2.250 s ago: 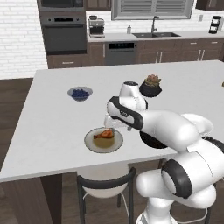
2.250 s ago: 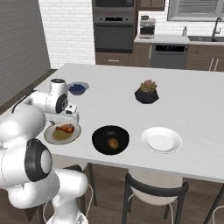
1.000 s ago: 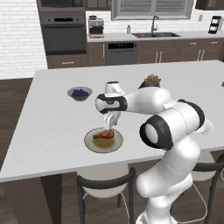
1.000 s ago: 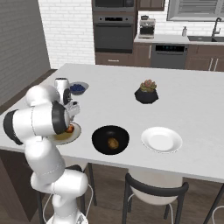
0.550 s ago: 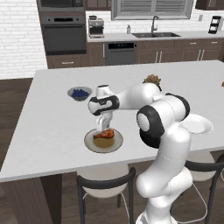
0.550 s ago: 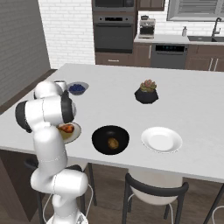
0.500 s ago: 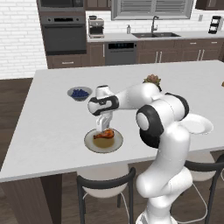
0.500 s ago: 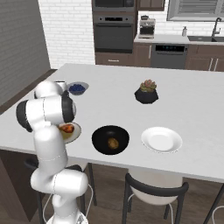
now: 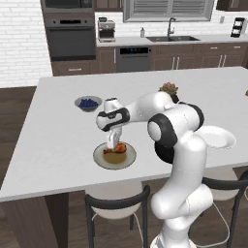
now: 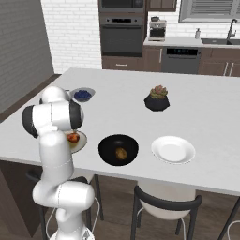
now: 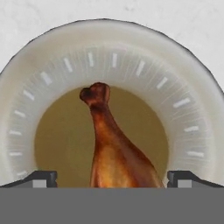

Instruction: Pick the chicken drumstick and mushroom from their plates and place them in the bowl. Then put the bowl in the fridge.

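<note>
The chicken drumstick (image 11: 114, 151) lies on the beige-brown plate (image 11: 131, 57) with its narrow end pointing away from the hand. My gripper (image 11: 112, 179) is open just above it, one fingertip (image 11: 41, 178) on each side of the thick end and neither touching the meat. From the left base view the gripper (image 9: 115, 142) hangs low over the drumstick (image 9: 120, 147) and its plate (image 9: 104, 159). The mushroom (image 10: 121, 153) sits inside the black bowl (image 10: 107, 144), beside the drumstick plate (image 10: 80, 141). A bare white plate (image 10: 173, 149) lies right of the bowl. The fridge is out of view.
A small bowl of blueberries (image 9: 88, 103) stands behind the drumstick plate. A succulent in a black pot (image 10: 156, 99) stands further back on the white island counter (image 10: 206, 108). Stools (image 10: 164, 206) line the near edge. Oven and sink cabinets run along the far wall.
The arm has swung a little left and the gripper has come down closer over the drumstick plate. Its jaws stay wide apart; nothing on the counter has moved.
</note>
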